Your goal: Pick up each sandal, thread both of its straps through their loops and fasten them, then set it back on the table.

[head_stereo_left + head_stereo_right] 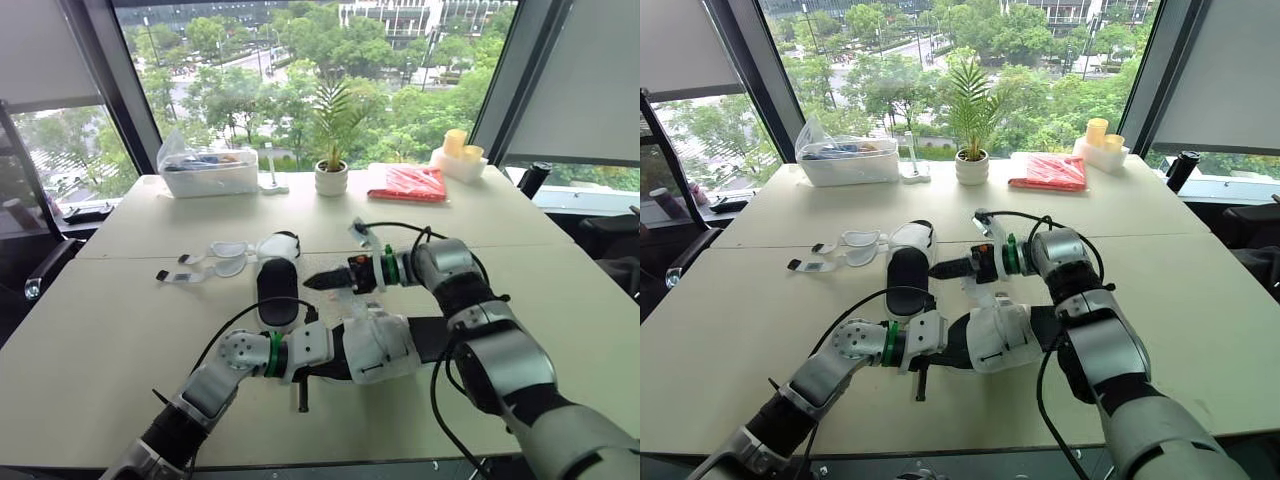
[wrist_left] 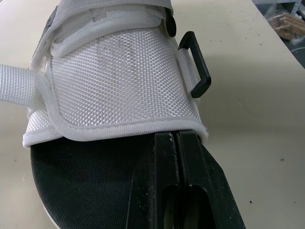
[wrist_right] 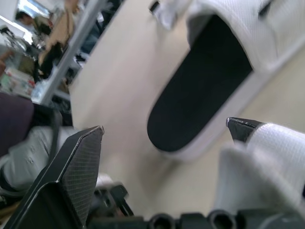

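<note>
Step in hand: strapping the sandal [image 2: 119, 86] on the counter [image 2: 252, 119]; its loop [image 2: 196, 64] looks empty, and a strap [image 2: 14, 83] trails off the opposite side. The left fingers [image 2: 162, 162] are closed together, tips on the footbed at the upper's hem, while the right fingers [image 3: 81, 167] are spread wide just beyond the sandal. Next, the right fingers should pinch the strap end and feed it through the loop.

The sandal [image 2: 119, 86] upper is coarse white woven cloth; footbed [image 2: 81, 181] matt black mesh; loop [image 2: 195, 64] smooth black plastic; tabletop [image 2: 257, 95] smooth, matt.
</note>
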Motion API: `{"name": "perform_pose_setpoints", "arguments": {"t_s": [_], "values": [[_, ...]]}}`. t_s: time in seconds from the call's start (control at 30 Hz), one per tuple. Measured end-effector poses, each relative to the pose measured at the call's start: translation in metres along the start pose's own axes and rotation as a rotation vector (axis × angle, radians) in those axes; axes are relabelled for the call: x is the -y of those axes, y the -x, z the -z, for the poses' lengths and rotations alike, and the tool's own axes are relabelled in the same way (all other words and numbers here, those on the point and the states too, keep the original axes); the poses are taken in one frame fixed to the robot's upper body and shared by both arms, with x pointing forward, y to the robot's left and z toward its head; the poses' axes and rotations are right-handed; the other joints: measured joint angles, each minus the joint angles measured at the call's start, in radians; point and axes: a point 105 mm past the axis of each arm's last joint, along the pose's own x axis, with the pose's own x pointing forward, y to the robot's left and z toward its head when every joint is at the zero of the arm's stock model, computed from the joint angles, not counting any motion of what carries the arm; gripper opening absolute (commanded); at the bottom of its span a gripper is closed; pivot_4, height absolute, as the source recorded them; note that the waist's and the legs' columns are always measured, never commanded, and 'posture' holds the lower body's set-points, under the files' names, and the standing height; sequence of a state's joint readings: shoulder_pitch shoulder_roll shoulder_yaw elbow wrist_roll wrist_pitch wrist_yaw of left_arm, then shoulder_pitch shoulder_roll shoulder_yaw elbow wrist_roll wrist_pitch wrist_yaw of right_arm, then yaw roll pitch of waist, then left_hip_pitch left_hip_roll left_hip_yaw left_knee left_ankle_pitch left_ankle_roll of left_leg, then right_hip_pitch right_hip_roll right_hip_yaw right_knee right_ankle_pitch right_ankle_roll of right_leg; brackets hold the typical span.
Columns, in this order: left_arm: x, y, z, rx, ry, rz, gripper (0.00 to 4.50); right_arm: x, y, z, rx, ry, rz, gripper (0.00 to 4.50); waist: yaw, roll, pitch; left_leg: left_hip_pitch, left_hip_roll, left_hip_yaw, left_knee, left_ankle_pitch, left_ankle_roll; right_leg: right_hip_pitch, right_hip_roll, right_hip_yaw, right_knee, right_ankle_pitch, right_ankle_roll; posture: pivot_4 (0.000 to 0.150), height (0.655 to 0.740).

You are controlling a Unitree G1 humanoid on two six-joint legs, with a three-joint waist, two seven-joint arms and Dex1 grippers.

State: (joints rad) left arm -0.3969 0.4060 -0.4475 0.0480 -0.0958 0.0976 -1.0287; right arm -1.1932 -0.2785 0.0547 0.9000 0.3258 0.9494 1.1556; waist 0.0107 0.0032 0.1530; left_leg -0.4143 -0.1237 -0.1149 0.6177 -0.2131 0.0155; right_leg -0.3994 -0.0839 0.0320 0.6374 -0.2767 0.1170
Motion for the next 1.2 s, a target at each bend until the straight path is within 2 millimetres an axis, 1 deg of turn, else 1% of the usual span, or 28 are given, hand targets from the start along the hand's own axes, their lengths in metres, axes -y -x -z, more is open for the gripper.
{"name": "perform_pose_setpoints", "arguments": {"t_s": [0.1, 0.33, 0.43, 0.47, 0.5, 0.53, 0.6, 0.67, 0.7, 0.77, 0.83, 0.9, 0.97, 1.0, 1.07, 1.13, 1.2], "values": [[0.0, 0.0, 0.0, -0.002, 0.0, -0.005, 0.0, -0.001, 0.001, -0.009, 0.033, -0.015, -0.004, 4.47, -0.001, 0.0, 0.0, 0.0, 0.0, 0.0, 0.0, 0.0, 0.0, 0.0, 0.0, 0.0, 0.0, 0.0, 0.0, 0.15, 0.74], [0.0, 0.001, 0.0, 0.0, 0.0, -0.009, 0.0, -0.006, 0.001, -0.019, 0.047, 0.019, -0.015, 4.47, -0.001, 0.0, 0.0, 0.0, 0.0, 0.0, -0.001, 0.0, 0.0, 0.0, 0.0, 0.0, 0.001, 0.0, 0.0, 0.15, 0.74], [0.0, 0.0, 0.0, 0.0, 0.0, -0.009, 0.0, -0.007, 0.002, -0.02, 0.049, 0.022, -0.021, 3.66, -0.001, 0.0, 0.0, 0.0, 0.0, 0.0, -0.001, 0.0, 0.0, 0.0, 0.0, 0.0, 0.001, 0.0, 0.0, 0.15, 0.74], [0.0, 0.0, 0.0, 0.0, 0.0, -0.009, 0.0, -0.007, 0.004, -0.021, 0.05, 0.023, -0.019, 2.98, -0.001, 0.0, 0.0, 0.0, 0.0, 0.0, -0.001, 0.0, 0.0, 0.0, 0.0, 0.0, 0.001, 0.0, 0.0, 0.15, 0.74], [0.0, 0.0, 0.0, 0.001, 0.0, -0.009, 0.0, -0.007, 0.006, -0.022, 0.052, 0.026, -0.017, 2.74, -0.001, 0.0, 0.0, 0.0, 0.0, 0.0, -0.001, 0.0, 0.0, -0.001, 0.0, 0.0, 0.001, 0.0, 0.0, 0.15, 0.74], [0.0, 0.0, 0.0, 0.001, 0.0, -0.009, 0.0, -0.008, 0.009, -0.024, 0.054, 0.033, -0.015, 2.01, -0.001, 0.0, 0.0, 0.0, 0.0, 0.0, -0.001, 0.0, 0.0, -0.001, 0.0, 0.0, 0.001, 0.0, 0.0, 0.15, 0.74], [0.0, 0.0, 0.0, 0.0, 0.0, -0.009, 0.0, -0.01, 0.014, -0.027, 0.058, 0.048, -0.015, 1.29, -0.001, 0.0, 0.0, 0.0, 0.0, 0.0, -0.001, 0.0, 0.0, -0.001, 0.0, 0.0, 0.001, 0.0, 0.0, 0.15, 0.74], [0.0, 0.0, 0.0, 0.001, -0.001, -0.009, 0.0, -0.017, 0.02, -0.034, 0.062, 0.07, -0.025, 0.21, 0.0, 0.0, 0.0, 0.0, 0.0, 0.0, -0.001, 0.0, 0.0, -0.001, 0.0, 0.0, 0.001, 0.0, 0.0, 0.15, 0.74], [0.0, 0.0, 0.0, 0.001, -0.001, -0.008, 0.0, -0.023, 0.024, -0.038, 0.064, 0.092, -0.032, 0.04, 0.0, 0.0, 0.0, 0.0, 0.0, 0.0, -0.001, 0.0, 0.0, -0.001, 0.0, 0.0, 0.001, 0.0, 0.0, 0.15, 0.74], [0.0, 0.0, -0.001, 0.003, 0.0, -0.007, 0.0, -0.034, 0.03, -0.041, 0.062, 0.121, -0.056, 0.04, 0.002, 0.0, 0.0, 0.0, 0.0, 0.0, -0.001, 0.0, 0.0, -0.001, -0.001, 0.0, 0.0, 0.0, 0.0, 0.15, 0.74], [0.0, -0.001, -0.001, 0.006, 0.001, -0.006, 0.0, -0.043, 0.037, -0.035, 0.049, 0.141, -0.078, 0.04, 0.004, 0.0, 0.0, 0.0, -0.001, 0.0, -0.001, 0.0, 0.0, 0.0, -0.001, 0.0, 0.0, 0.0, 0.0, 0.15, 0.74], [0.0, -0.002, -0.001, 0.005, 0.003, -0.002, 0.0, -0.048, 0.044, -0.022, 0.024, 0.144, -0.085, 0.04, 0.005, 0.0, 0.0, 0.0, -0.001, 0.0, -0.001, 0.0, 0.0, 0.0, -0.002, 0.0, 0.0, 0.0, 0.0, 0.15, 0.74], [0.0, -0.003, -0.001, 0.008, 0.004, -0.003, 0.0, -0.057, 0.052, -0.001, -0.015, 0.147, -0.093, 0.04, 0.005, 0.0, 0.0, 0.0, -0.001, 0.0, -0.001, 0.0, 0.0, 0.0, -0.003, -0.001, -0.001, 0.0, 0.0, 0.15, 0.74], [0.001, -0.003, -0.001, 0.009, 0.005, 0.001, 0.0, -0.063, 0.057, 0.014, -0.043, 0.157, -0.093, 0.04, 0.008, 0.0, 0.0, -0.001, -0.001, 0.0, -0.002, 0.0, 0.0, 0.0, -0.003, -0.001, -0.002, 0.0, 0.0, 0.15, 0.74], [0.0, -0.003, -0.001, 0.008, 0.004, 0.002, 0.0, -0.071, 0.062, 0.036, -0.084, 0.167, -0.09, 0.04, 0.006, 0.0, 0.0, -0.001, -0.001, 0.0, -0.002, 0.0, 0.0, 0.001, -0.004, -0.001, -0.003, 0.0, 0.0, 0.15, 0.74], [0.001, -0.003, -0.001, 0.009, 0.005, 0.003, 0.0, -0.079, 0.068, 0.06, -0.109, 0.219, -0.079, 0.04, 0.007, 0.0, 0.0, -0.001, -0.001, 0.0, -0.002, 0.0, 0.0, 0.002, -0.004, -0.002, -0.004, 0.0, 0.0, 0.15, 0.74], [0.0, -0.003, 0.0, 0.007, 0.005, 0.003, 0.0, -0.082, 0.07, 0.078, -0.114, 0.276, -0.053, 0.04, 0.004, 0.0, -0.001, 0.0, -0.001, 0.0, -0.002, 0.0, 0.0, 0.003, -0.004, -0.002, -0.004, 0.0, 0.0, 0.15, 0.74]]}}
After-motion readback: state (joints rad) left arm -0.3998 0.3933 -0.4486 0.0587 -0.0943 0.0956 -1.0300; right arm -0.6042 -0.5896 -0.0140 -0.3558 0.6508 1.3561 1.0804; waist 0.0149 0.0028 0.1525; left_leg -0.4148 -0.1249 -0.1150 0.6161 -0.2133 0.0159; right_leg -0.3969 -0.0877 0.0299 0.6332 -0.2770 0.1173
